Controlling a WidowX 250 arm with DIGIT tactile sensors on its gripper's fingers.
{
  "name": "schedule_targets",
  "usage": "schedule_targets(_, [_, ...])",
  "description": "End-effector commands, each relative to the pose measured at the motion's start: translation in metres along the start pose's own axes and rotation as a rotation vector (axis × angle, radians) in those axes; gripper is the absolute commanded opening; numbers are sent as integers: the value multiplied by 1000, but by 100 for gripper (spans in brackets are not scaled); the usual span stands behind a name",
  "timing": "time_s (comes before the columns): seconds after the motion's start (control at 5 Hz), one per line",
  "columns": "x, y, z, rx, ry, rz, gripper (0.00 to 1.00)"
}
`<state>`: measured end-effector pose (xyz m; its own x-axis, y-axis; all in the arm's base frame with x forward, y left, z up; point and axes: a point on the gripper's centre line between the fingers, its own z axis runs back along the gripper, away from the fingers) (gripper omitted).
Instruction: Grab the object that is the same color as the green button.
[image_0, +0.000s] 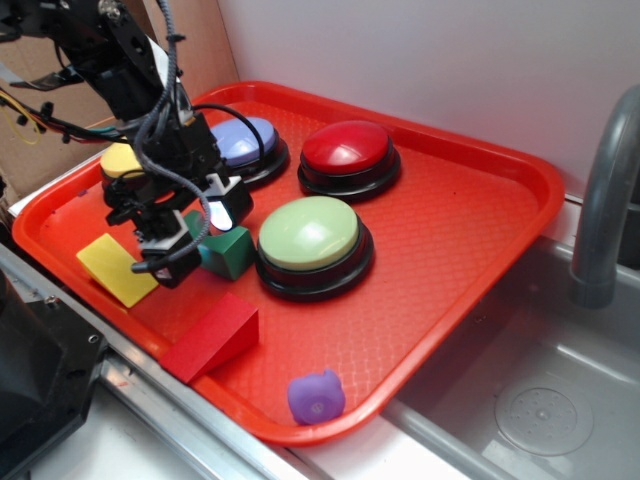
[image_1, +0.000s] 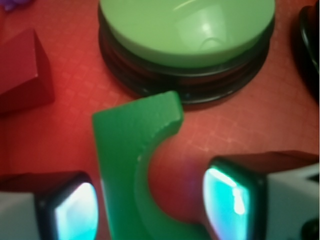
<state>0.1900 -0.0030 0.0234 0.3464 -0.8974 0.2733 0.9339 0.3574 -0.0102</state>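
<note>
Gripper (image_1: 152, 207) low over red tray (image_0: 470, 240), jaws spread wide, pads either side of green block (image_1: 127, 165); left pad (image_1: 75, 212) just beside block, right pad (image_1: 225, 197) apart from it across notch. Not clamped. Block sits on tray just beside green button (image_0: 309, 235), between it and yellow wedge (image_0: 115, 268). Red wedge (image_0: 212, 336) near front rim. Tray surface textured, lies beside grey sink (image_0: 540, 400), pale wall behind. No legible writing.

Probably a kitchen: sink (image_0: 540, 400), faucet (image_0: 605, 190).
</note>
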Motion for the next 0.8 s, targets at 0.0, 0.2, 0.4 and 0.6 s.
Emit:
schedule_targets(0.0, [1, -2, 6, 29, -2, 57, 0])
schedule_targets(0.2, [-1, -3, 14, 65, 0, 134, 0])
schedule_targets(0.4, [2, -8, 33, 80, 40, 296, 0])
schedule_targets(0.6, [11, -13, 67, 121, 4, 543, 0])
